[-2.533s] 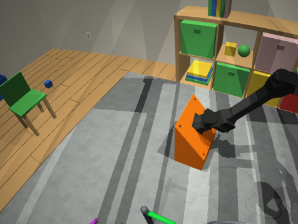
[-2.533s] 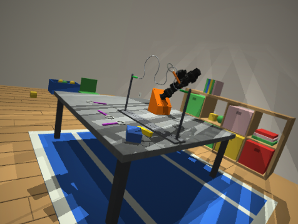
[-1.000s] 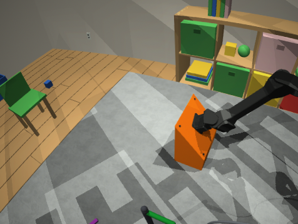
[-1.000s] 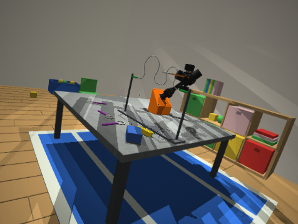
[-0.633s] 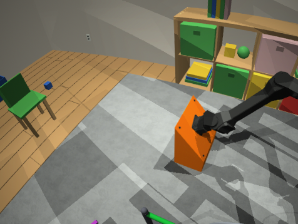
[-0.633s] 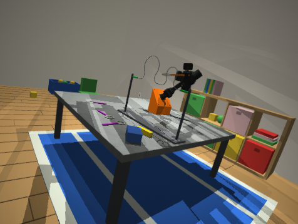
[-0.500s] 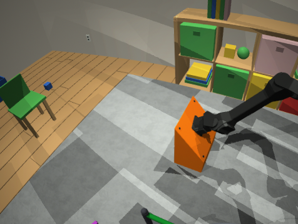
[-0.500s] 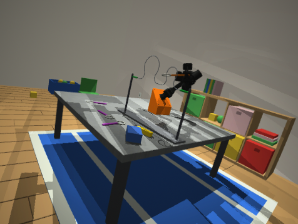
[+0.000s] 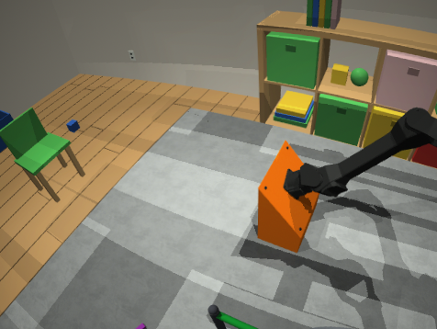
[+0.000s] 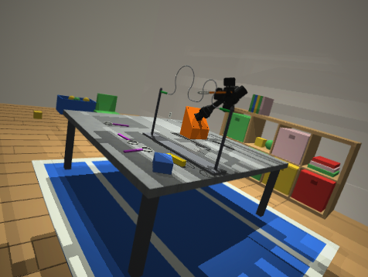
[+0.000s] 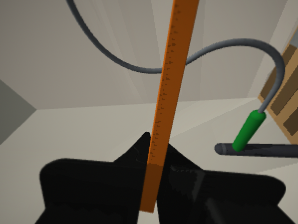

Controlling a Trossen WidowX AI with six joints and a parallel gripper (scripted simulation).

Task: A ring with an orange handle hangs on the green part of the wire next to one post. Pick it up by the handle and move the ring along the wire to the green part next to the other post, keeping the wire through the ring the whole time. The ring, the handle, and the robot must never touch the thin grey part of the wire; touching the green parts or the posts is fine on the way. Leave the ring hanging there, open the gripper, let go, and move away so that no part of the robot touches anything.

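The tool [image 11: 154,150] is clenched on the orange handle [image 11: 167,85]. In the exterior view, the ring [image 10: 203,93] encircles the grey wire [image 10: 185,73], high above the desk [image 10: 155,186], at 9 o'clock of the near post [image 10: 224,139].

Grey walls, wooden floor [image 9: 92,119], blue rug [image 10: 216,232] under the table [image 10: 127,170]; green chair [image 9: 32,147] far left, bookshelf [image 9: 263,60] far right

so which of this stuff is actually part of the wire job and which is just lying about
Part of the job:
- thin orange handle, clamped in the black fingers
- curved thin grey wire
- green wire end
- two dark posts

Lying about:
- orange wedge block
- blue block
- purple-handled rings
- wooden shelf unit
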